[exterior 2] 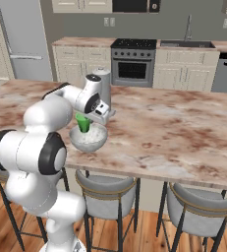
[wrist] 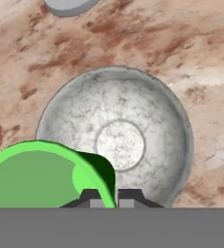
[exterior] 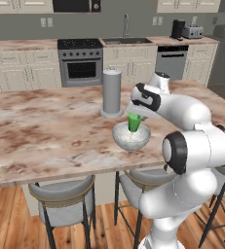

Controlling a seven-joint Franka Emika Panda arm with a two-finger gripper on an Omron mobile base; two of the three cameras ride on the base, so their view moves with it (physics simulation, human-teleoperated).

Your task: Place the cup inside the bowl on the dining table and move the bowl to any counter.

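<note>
Green cup (wrist: 40, 174) pinched in hand (wrist: 109, 197), seemingly above bowl (wrist: 147, 116)

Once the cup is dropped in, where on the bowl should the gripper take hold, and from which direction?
Probably the rim, from above. The bowl sits upright and open on the dining table, with a thin wall that two fingers could pinch, one inside and one outside. Its body looks too wide to span. The near rim suits best, away from the tall grey cylinder behind it. The gripper holds the cup above it now.
</note>
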